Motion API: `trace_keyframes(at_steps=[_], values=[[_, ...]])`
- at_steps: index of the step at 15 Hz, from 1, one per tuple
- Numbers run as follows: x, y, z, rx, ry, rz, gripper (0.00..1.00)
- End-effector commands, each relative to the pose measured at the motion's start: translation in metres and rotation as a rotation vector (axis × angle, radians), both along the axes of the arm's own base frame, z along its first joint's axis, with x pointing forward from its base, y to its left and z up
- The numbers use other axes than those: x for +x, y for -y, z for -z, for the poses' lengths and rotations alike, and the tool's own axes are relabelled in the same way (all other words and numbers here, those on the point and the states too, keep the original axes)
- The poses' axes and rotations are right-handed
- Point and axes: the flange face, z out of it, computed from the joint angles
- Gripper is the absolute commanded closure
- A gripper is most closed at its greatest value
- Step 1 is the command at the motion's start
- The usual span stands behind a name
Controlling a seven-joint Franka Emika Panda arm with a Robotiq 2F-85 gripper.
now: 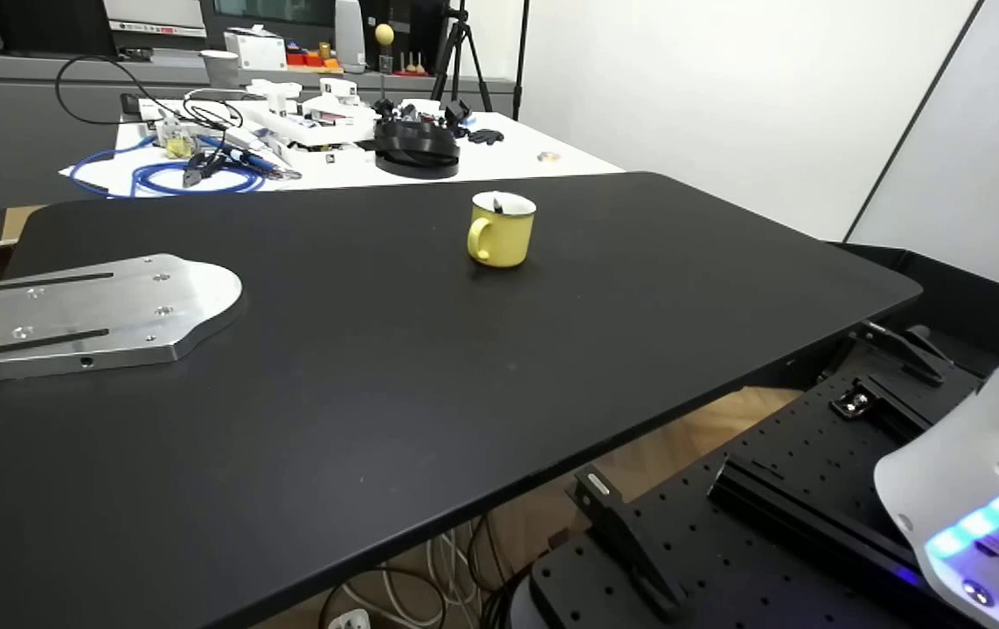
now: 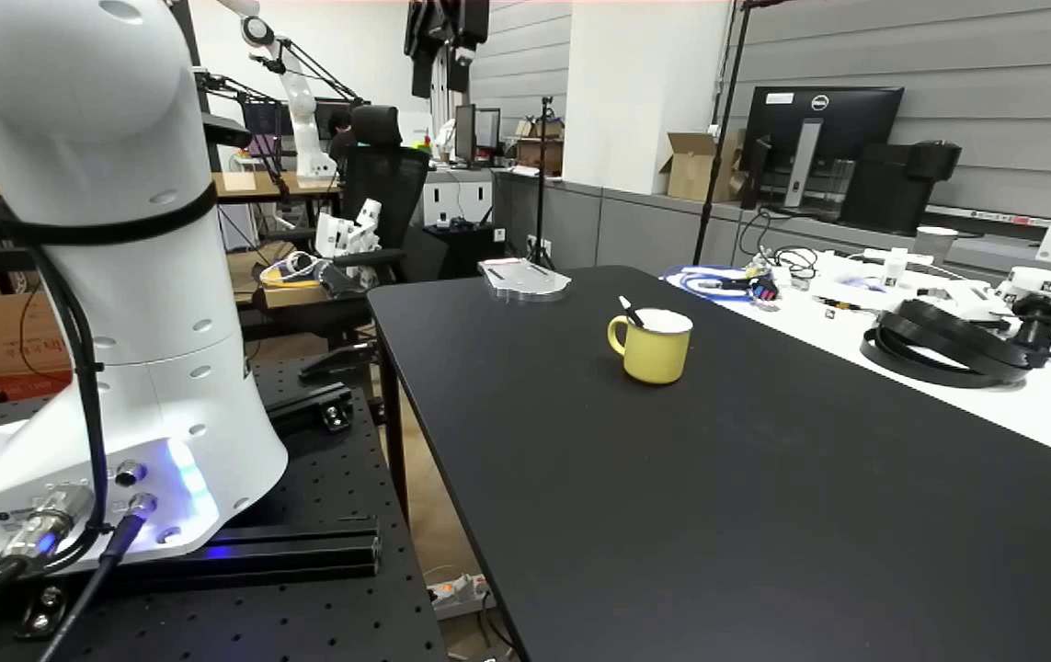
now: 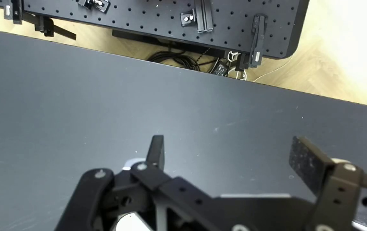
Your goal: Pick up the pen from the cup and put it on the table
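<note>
Pen (image 2: 632, 313) is propped aslant in yellow cup (image 2: 656, 351) on tabletop (image 2: 764, 515), prob. b/c it's too long to lie flat inside, & claw (image 3: 231, 157) is held spread w/ nothing pinched, prob. for pickup.

Black claw (image 3: 230, 154), fingers (image 3: 156, 152) parted, above a dark tabletop (image 3: 74, 112); beyond its edge, cables (image 3: 175, 57) and a perforated plate (image 3: 138, 19). A pale patch (image 3: 134, 162) behind one finger is unclear.
</note>
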Motion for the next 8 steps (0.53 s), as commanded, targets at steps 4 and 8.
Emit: trace_keyframes(at_steps=[4,8], values=[[0.017,0.006,-0.004,-0.094,0.075,-0.051,0.0],[0.058,0.018,0.001,-0.211,0.108,-0.284,0.0]])
